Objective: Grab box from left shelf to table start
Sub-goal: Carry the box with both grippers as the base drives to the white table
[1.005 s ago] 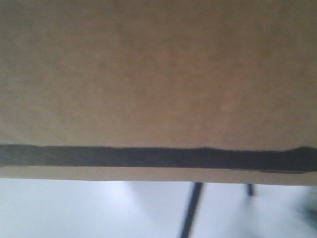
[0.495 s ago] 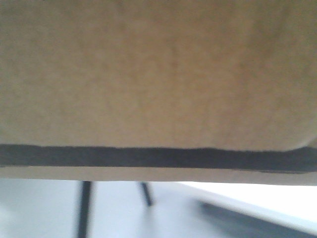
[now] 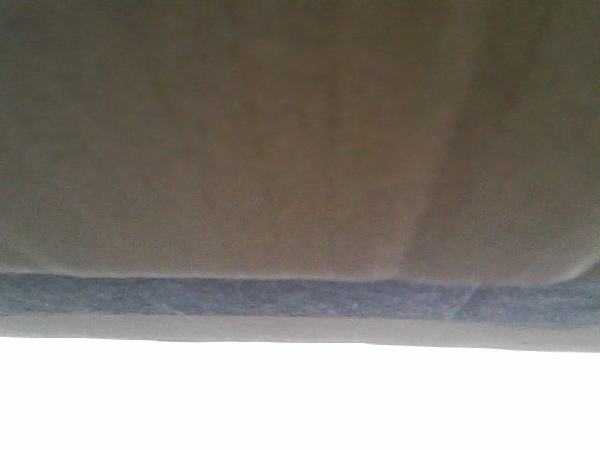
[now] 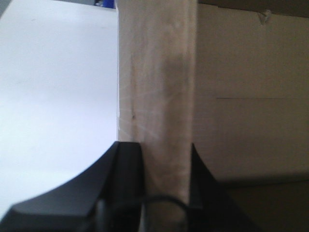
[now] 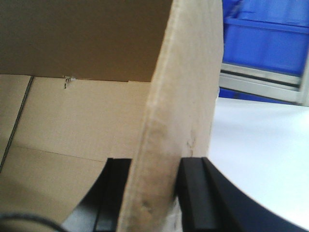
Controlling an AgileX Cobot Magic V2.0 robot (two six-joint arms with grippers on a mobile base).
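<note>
The brown cardboard box (image 3: 281, 141) fills most of the front view, with a dark band along its lower edge. My left gripper (image 4: 166, 159) is shut on the box's left wall (image 4: 157, 72), one finger outside and one inside. My right gripper (image 5: 154, 166) is shut on the box's right wall (image 5: 186, 72) the same way. The box's open inside shows in both wrist views. The white table (image 3: 300, 403) lies just below the box; it also shows in the left wrist view (image 4: 53, 96) and the right wrist view (image 5: 260, 145). The left shelf is out of view.
Blue bins (image 5: 270, 34) on a grey rack stand beyond the table's far edge in the right wrist view. A bit of blue (image 4: 107, 3) shows past the table in the left wrist view.
The background under the box has slid from dark legs and grey floor to plain white table. The box looks darker and keeps its place in the front view.
</note>
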